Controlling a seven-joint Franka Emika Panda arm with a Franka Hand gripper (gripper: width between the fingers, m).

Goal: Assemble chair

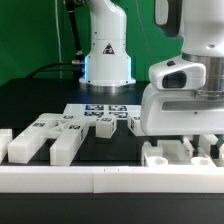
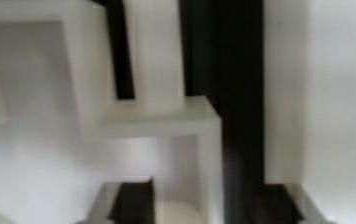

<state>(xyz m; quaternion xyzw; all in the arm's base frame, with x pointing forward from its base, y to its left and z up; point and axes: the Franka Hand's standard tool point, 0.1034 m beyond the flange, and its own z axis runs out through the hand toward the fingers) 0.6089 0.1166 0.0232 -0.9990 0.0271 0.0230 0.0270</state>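
- Rail [image 1: 60,180] nearest cam: long, low, white, runs across the front; not a chair part.
- Just behind it, ext. view's right: notched part [image 1: 160,157] of the chair, flat on the table [image 1: 40,100], touching or nearly touching the rail.
- Gripper [image 1: 190,145] sits straight down over that part. Jaws are nearly closed but opening, down at its upper edge, but the contact is partly hidden by the gripper body.
- Handling (my read): rigid plastic, light, won't flex. Smooth glossy faces, so prob. slippery and may twist in a narrow pinch. Best hold is across a thin wall near the middle, jaws square to the flat faces and off the tag stickers.
- Look: all white, blocky, raised lugs w/ gaps along the top. No tag readable on it from here.
- Wrist view: blurred white edges and dark slots very close up; can't say which surfaces.
- Ext. view's left, same depth: one white frame, two long bars [image 1: 45,135] joined by a crosspiece, tags on top, well apart from the gripper.
- Further back, centre: marker board [image 1: 105,112], flat, several tags.
- Farthest: arm base [image 1: 105,55], white, in front of a green backdrop.
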